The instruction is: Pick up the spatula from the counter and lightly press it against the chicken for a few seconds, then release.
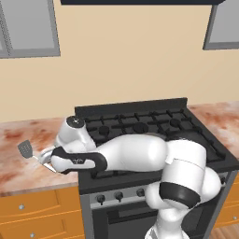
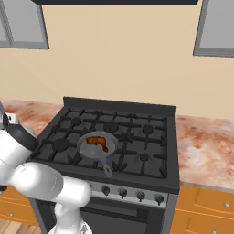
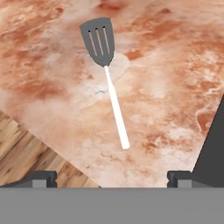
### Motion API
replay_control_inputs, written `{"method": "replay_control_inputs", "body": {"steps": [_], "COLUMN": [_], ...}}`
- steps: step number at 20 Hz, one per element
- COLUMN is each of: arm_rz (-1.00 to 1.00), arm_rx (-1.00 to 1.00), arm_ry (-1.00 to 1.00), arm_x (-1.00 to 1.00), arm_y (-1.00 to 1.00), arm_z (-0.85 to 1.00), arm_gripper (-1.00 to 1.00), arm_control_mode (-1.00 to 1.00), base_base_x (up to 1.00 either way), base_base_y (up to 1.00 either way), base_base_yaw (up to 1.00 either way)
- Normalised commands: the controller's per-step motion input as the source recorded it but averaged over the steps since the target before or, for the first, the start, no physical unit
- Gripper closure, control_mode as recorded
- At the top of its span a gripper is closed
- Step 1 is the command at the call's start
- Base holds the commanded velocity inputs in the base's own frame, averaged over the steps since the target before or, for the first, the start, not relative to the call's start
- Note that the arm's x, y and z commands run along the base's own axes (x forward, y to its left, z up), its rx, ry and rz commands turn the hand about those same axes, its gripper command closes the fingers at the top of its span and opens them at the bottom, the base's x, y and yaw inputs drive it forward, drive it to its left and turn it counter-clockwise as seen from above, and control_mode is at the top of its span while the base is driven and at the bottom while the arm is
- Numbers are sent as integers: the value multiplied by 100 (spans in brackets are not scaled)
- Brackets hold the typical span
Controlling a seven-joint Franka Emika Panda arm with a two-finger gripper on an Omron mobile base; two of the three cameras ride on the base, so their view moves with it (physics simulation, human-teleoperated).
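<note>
Spatula (image 3: 111,92) lies flat on the counter (image 3: 175,87), blade at 12 o'clock, handle trailing toward 5, so my end effector (image 3: 111,177) hangs above, tips spread wide to straddle that handle.

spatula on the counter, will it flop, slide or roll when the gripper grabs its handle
The spatula probably stays stiff: its thin white handle runs dead straight. It looks light, with a flat slotted head, so it should lift easily. Lying flat on the smooth counter, it may skid or pivot if nudged, rather than roll.
</note>
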Motion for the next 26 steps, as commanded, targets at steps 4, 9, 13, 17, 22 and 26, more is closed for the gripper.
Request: {"method": "replay_control_inputs", "body": {"steps": [4,9,13,17,22,26], "arm_rz": [0,0,0,0,0,0], "arm_rx": [-3,-4,-3,-1,-1,0], "arm_ry": [0,0,0,0,0,0], "arm_x": [0,1,2,4,7,1], "arm_y": [14,9,5,0,0,0], "arm_z": [-4,-11,-15,-6,-7,-10], "arm_gripper": [-100,-100,-100,-100,-100,-100], "arm_control_mode": [-100,-100,-100,-100,-100,-100], "base_base_x": [0,0,0,0,0,0], "base_base_y": [0,0,0,0,0,0], "base_base_yaw": [0,0,0,0,0,0]}}
